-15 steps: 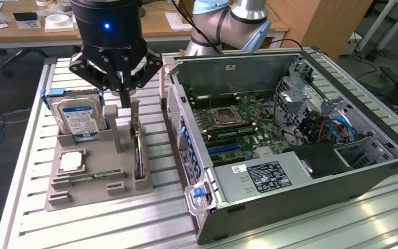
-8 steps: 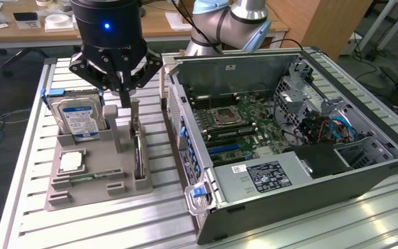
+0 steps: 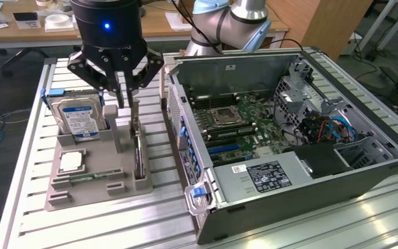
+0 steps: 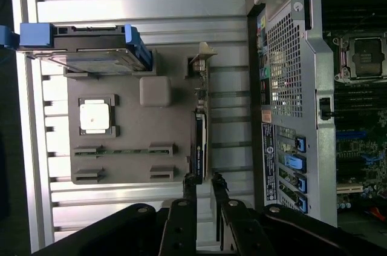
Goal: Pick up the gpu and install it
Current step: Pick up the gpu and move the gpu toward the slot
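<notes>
Surface: slatted metal table [image 3: 19,218], open computer case [image 3: 310,181] on it
Card: gpu [image 4: 199,129] on edge in slot on grey holder tray [image 4: 130,168], case side
Tool: gripper [image 4: 203,178] above gpu, in line with card; fingers slightly parted, empty
Tray neighbours: hard drive [image 3: 78,116], CPU [image 4: 95,117]

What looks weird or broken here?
Nothing looks broken or spilled. The computer case lies on its side with its cover off, insides showing. The gpu stands on edge in the grey holder.
</notes>
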